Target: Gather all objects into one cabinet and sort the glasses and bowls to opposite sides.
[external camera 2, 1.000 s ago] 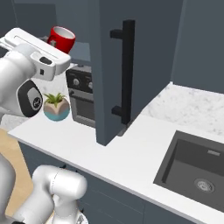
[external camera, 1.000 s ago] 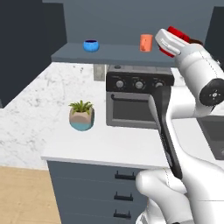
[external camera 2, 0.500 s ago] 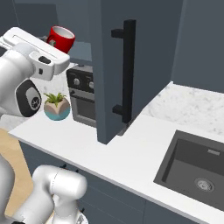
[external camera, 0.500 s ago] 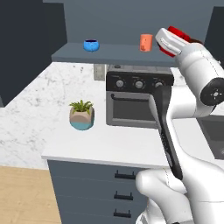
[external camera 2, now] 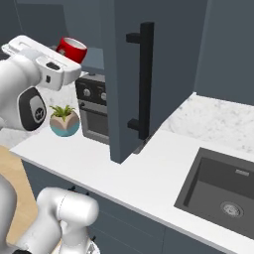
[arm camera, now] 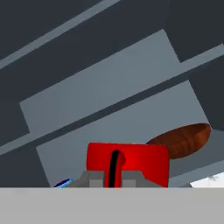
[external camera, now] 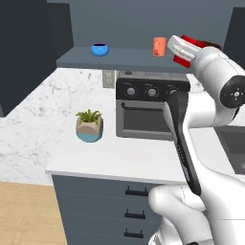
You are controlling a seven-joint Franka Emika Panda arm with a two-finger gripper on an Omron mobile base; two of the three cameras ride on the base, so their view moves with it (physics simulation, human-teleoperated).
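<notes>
Red cup (external camera: 189, 50) is pinched in my gripper (arm camera: 114, 175), jaws closed on its handle, carried high at the right end of the cabinet shelf (external camera: 124, 60). I judge it light and rigid, with a smooth, likely slippery wall, so a grip on the handle suits it; a squeeze on the outside alone could let it slide.

From the left base camera I see the blue bowl (external camera: 99, 49) toward the shelf's left and the orange cup (external camera: 160, 46) further right, just beside my hand. The hand camera best shows me the reddish-brown bowl (arm camera: 181, 139) lying beyond the red cup on the shelf. The right base camera adds the open cabinet door (external camera 2: 131, 84) and the sink (external camera 2: 225, 188) on the right, while the potted plant (external camera: 89, 126) sits on the counter (external camera: 115, 158) below.
</notes>
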